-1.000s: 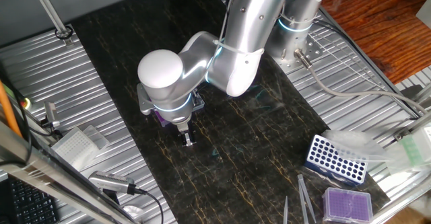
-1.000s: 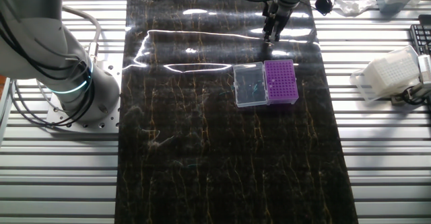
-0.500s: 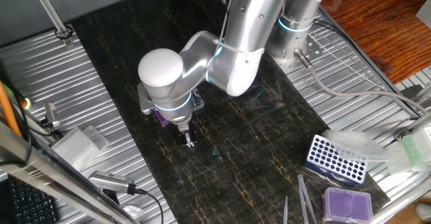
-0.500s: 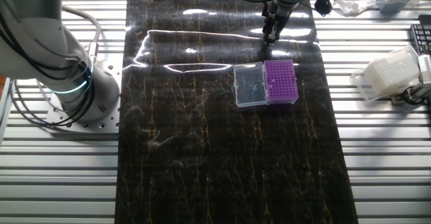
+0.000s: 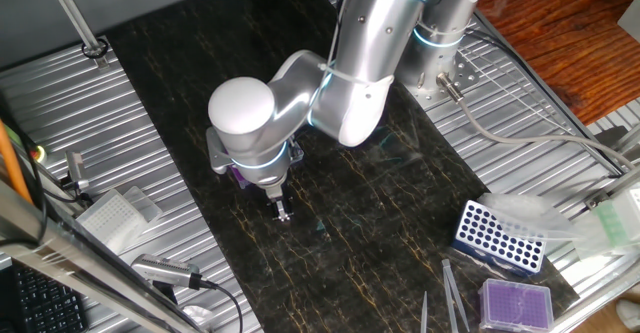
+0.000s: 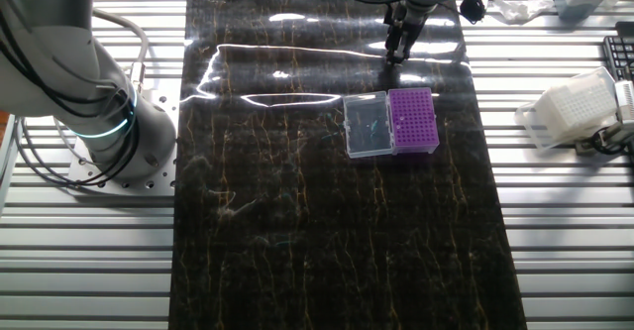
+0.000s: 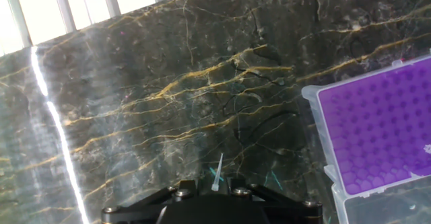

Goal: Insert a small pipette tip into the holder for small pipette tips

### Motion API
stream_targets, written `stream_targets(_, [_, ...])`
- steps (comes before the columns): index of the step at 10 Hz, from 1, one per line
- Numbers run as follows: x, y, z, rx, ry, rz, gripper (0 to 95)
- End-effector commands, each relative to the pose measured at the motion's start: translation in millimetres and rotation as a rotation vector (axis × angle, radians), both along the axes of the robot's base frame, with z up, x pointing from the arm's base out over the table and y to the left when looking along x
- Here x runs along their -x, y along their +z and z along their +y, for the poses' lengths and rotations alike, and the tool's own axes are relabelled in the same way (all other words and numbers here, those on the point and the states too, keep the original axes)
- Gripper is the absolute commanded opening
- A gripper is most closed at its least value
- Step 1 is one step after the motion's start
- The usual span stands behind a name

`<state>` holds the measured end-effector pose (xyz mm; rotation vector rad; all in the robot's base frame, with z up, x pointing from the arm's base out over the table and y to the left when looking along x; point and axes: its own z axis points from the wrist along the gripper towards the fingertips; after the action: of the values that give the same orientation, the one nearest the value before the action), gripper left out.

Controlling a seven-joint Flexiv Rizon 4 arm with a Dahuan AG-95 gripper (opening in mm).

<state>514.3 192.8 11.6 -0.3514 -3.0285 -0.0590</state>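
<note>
Change: against the frame 1 s ago, the arm has shifted slightly; the purple tip box has not moved.
Hand: the hand [image 7: 217,188] is open over the small pipette tip [image 7: 217,172], whose point sticks out past the fingers in the hand view.
Tip axis: flat on the table [image 6: 297,221], pointing away from the fingers.
Tip box: the purple tip box [image 6: 412,120] sits on the table with its clear lid flap [image 6: 369,126] folded open beside it.
Key relation: the hand [image 6: 395,51] hangs near the box's far edge but apart from it; in the hand view the gridded top [image 7: 377,133] lies off to the right of the tip.
Judgement: the tip likely has to travel sideways over the grid before going down.
</note>
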Motion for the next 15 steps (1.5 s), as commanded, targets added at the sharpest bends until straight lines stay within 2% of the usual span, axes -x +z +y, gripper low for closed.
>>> stream_targets(1, [0.2, 1.0, -0.5, 0.008, 0.005, -0.009, 19.0])
stream_targets(10, [-1.6, 1.7, -1.0, 0.03, 0.006, -0.013, 19.0])
stream_targets(11, [-3.1, 2.3, -1.1, 0.031, 0.005, -0.014, 0.0])
stream_targets(15, [-5.3, 2.6, -3.0, 0.032, 0.016, -0.017, 0.0])
